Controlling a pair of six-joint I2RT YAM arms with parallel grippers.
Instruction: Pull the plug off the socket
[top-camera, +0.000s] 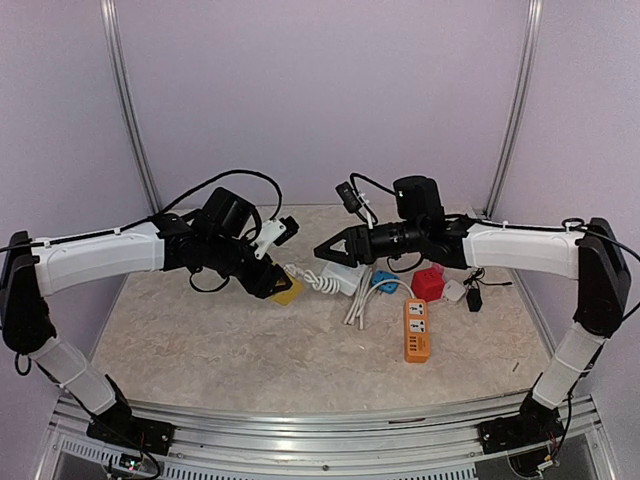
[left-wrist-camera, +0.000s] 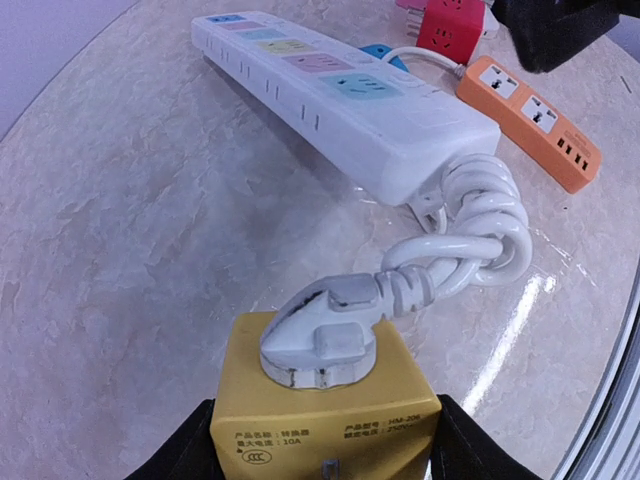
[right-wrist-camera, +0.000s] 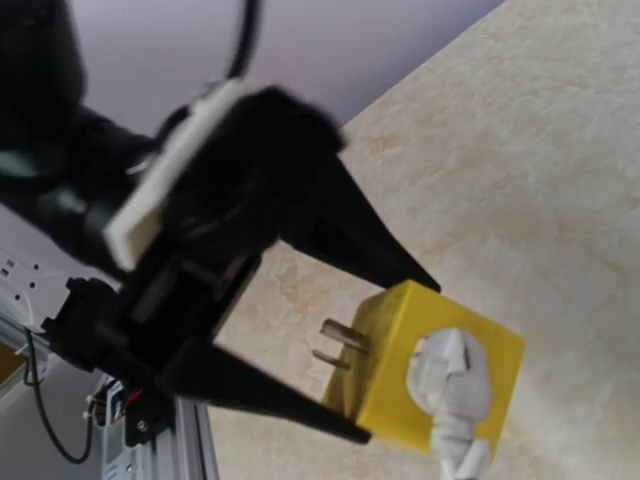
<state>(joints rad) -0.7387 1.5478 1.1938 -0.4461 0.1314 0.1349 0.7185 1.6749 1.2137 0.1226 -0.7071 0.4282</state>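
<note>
The socket (top-camera: 287, 292) is a yellow cube adapter (left-wrist-camera: 320, 415), held well above the table. My left gripper (top-camera: 280, 283) is shut on it, one black finger (left-wrist-camera: 190, 450) on each side. A white plug (left-wrist-camera: 325, 335) sits fully in its face, and the coiled white cord (left-wrist-camera: 470, 235) runs to a white power strip (left-wrist-camera: 340, 100). In the right wrist view, the left gripper (right-wrist-camera: 395, 360) holds the cube (right-wrist-camera: 495, 365), with the plug (right-wrist-camera: 450, 385) in it and two bare prongs on the neighbouring face. My right gripper (top-camera: 322, 251) hovers open just right of the plug, above the strip (top-camera: 343, 279), touching nothing.
An orange power strip (top-camera: 416, 330) lies right of centre. Behind it are a red cube socket (top-camera: 428, 283), a blue plug (top-camera: 384, 281), a small white adapter (top-camera: 453, 291) and a black one (top-camera: 474, 298). Loose white cords (top-camera: 357, 305) trail toward the front.
</note>
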